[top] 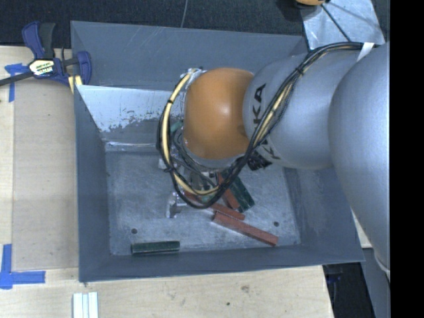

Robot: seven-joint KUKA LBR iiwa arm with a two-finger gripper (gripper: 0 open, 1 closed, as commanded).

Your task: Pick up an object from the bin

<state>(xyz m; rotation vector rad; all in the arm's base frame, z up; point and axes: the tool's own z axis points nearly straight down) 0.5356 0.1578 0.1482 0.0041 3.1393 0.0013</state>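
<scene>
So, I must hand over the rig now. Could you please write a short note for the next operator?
End effector: down inside the bin, near the middle of the floor, below the orange wrist cover. Open or shut: cannot tell from this view.
Things: reddish-brown sticks lie on the floor just right of it. A dark green piece sits above them, partly under the cables. A dark bar lies alone along the near wall, to the left.
Done: the arm has reached into the bin.
Left: grasp one thing and lift it out; no pick is confirmed yet.
</scene>
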